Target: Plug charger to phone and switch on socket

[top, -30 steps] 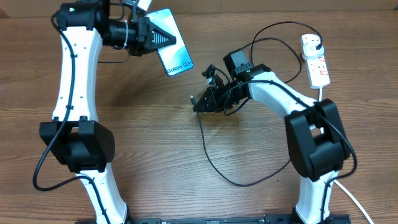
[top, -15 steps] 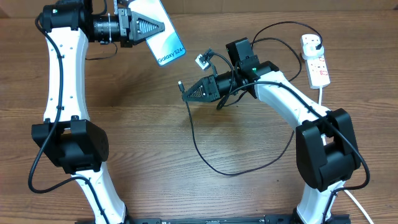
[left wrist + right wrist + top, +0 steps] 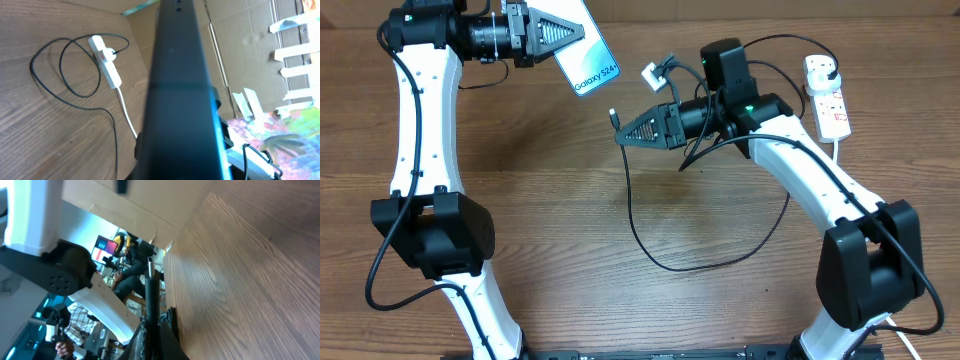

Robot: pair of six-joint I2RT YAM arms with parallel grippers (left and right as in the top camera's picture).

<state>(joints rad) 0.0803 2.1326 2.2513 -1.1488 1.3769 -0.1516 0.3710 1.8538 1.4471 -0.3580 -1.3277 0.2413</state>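
Observation:
My left gripper (image 3: 552,37) is shut on the phone (image 3: 582,52), holding it in the air at the back left, its light blue "Galaxy S24" screen facing up. The phone's dark edge (image 3: 175,95) fills the left wrist view. My right gripper (image 3: 632,130) is shut on the charger's connector end (image 3: 614,117), raised above the table right of the phone and pointing towards it. The tip (image 3: 150,269) sticks out past the fingers in the right wrist view. The black cable (image 3: 660,262) loops over the table. The white socket (image 3: 826,96) lies at the back right with the black plug (image 3: 830,70) in it.
The socket's thick white cord (image 3: 837,148) runs down the right side behind my right arm. The socket and cable loops also show in the left wrist view (image 3: 106,61). Cardboard walls stand behind the table's far edge.
My right gripper has lifted the connector off the table and swung it up and left, towards the phone. My left gripper has raised the phone back and slightly left.

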